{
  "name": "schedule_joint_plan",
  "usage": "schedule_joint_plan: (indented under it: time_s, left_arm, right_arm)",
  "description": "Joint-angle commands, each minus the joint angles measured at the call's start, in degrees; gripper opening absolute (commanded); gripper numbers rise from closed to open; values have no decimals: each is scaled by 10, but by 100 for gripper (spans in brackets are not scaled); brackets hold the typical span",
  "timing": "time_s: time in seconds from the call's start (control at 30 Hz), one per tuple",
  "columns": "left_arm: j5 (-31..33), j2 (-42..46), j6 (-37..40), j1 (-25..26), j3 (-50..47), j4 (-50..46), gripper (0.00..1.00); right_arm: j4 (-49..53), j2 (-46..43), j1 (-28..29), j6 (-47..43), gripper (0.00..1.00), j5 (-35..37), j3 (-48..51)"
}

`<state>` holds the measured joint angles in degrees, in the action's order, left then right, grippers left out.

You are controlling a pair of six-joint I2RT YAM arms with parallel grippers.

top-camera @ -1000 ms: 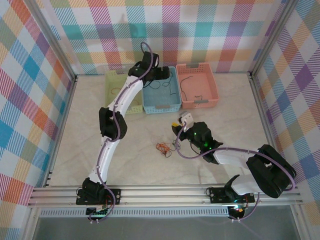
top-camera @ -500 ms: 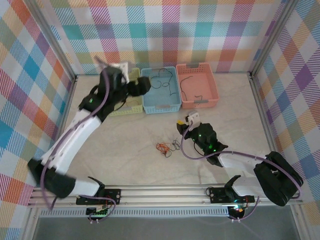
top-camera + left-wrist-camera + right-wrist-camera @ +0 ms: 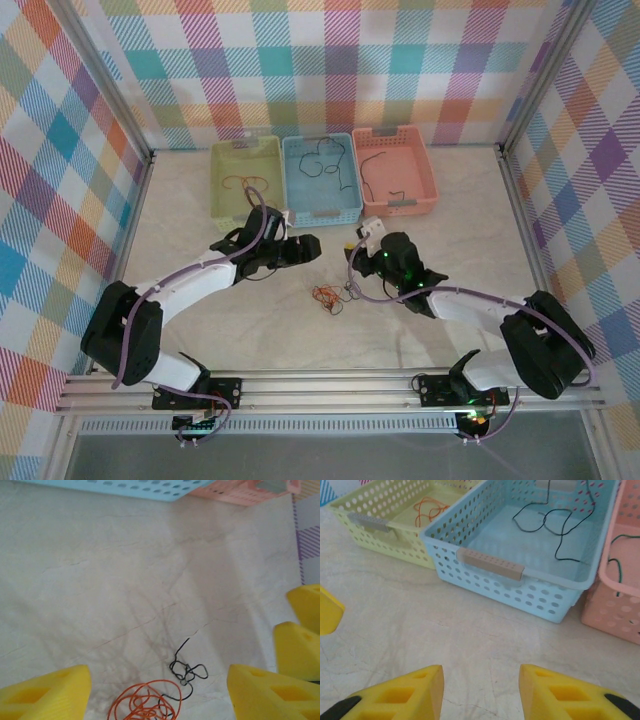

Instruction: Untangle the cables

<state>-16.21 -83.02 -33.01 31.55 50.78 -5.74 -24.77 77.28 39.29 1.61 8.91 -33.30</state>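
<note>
Green basket (image 3: pixel 370 522) – orange cable (image 3: pixel 426 510), blue basket (image 3: pixel 490 564) – black cable (image 3: pixel 549 521)

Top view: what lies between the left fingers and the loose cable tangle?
Nothing: in the top view, bare table separates the left fingers from the orange-black tangle.

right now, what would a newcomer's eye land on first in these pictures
Probably the yellow-green basket, blue basket and pink basket in a row at the far edge of the table, each holding a thin wire. Then the small tangle of orange and black cables on the table between the two arms, framed by the left arm's open yellow fingers.
</note>
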Motion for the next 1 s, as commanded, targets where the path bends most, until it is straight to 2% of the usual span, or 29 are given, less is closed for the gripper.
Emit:
schedule_joint_plan:
  time_s: [0.0,0.1,0.23,0.33,0.63,0.97]
  left_arm:
    - [0,10,-2,4,-18,41,71]
    - [0,16,-3,9,-30,56,70]
    - [50,50,-2,17,-71,91,68]
    - [60,57,0,17,-74,87,67]
    - [59,59,5,19,-71,77,67]
    - [73,87,14,19,-75,62,68]
  right_arm:
    - [54,11,-1,-20,44,-19,-29]
    - [77,14,-1,-47,44,-24,-35]
    - [120,12,0,-78,44,-58,-46]
    - [158,30,-1,-101,43,-84,-66]
    - [226,120,-1,-103,43,-105,-125]
    - [236,137,-9,-95,35,-111,-132]
